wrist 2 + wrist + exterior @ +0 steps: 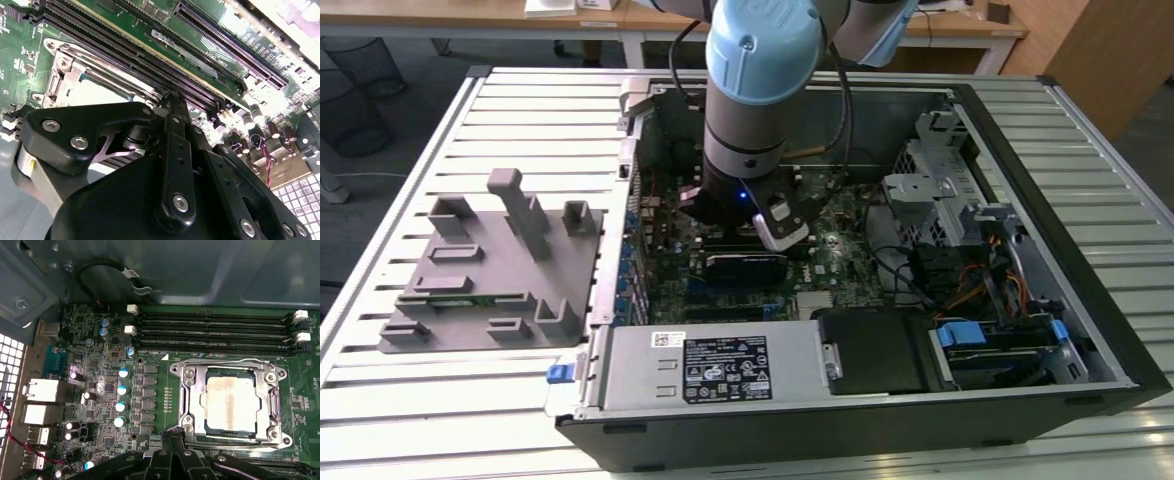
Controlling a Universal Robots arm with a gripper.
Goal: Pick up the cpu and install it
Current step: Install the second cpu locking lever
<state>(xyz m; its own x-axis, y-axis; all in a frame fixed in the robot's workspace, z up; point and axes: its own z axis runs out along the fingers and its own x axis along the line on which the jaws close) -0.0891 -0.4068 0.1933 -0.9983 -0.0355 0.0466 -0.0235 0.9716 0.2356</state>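
The cpu [229,404], a flat square chip with a silvery top, lies flat in the motherboard socket, ringed by the socket's metal frame [186,390]. Part of it also shows in the second wrist view, cpu [102,92]. My gripper [174,434] hovers just off one edge of the socket frame, apart from the chip. It is shut with nothing between its fingers, and its tip [172,97] hangs over the memory slots. In the exterior view the arm [754,100] reaches straight down into the open computer case.
Long memory slots [215,327] run beside the socket, with rows of capacitors [121,390] on the other side. The case walls [1067,250], drive cage [934,190], cables and power supply [707,365] hem in the board. A grey fixture tray [480,270] sits at the exterior view's left.
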